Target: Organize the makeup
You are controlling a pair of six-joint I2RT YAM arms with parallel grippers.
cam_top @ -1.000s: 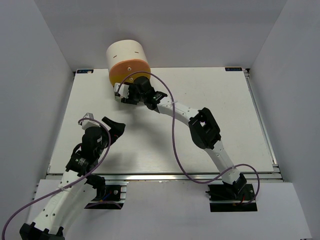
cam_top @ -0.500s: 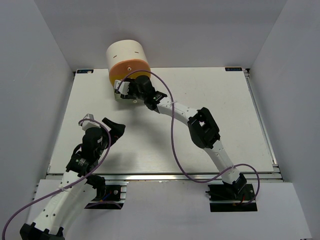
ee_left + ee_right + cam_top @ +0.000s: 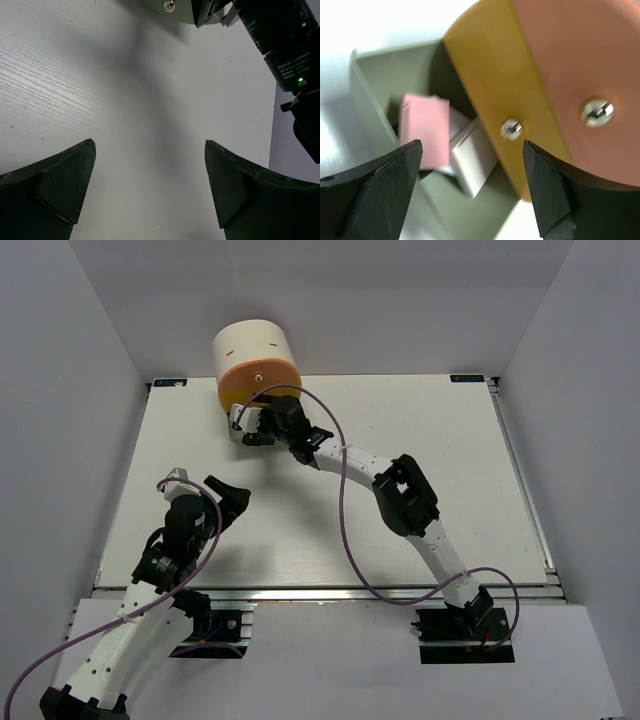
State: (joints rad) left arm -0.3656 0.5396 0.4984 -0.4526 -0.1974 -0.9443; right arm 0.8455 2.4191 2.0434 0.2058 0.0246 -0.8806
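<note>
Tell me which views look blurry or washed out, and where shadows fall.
Right wrist: close-range blur softens the pink square and white square in the drawer, and the top-left corner is blown out white. Left wrist: sharp table grain, one broad soft shadow. Top external: even light, sharp, only faint shadows.

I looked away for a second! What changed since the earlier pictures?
The right gripper nudged toward the big cream cylinder with orange fronts, then eased back slightly, jaws open facing the pink square and white square in its grey-green drawer. The left gripper stayed open, unmoved.
</note>
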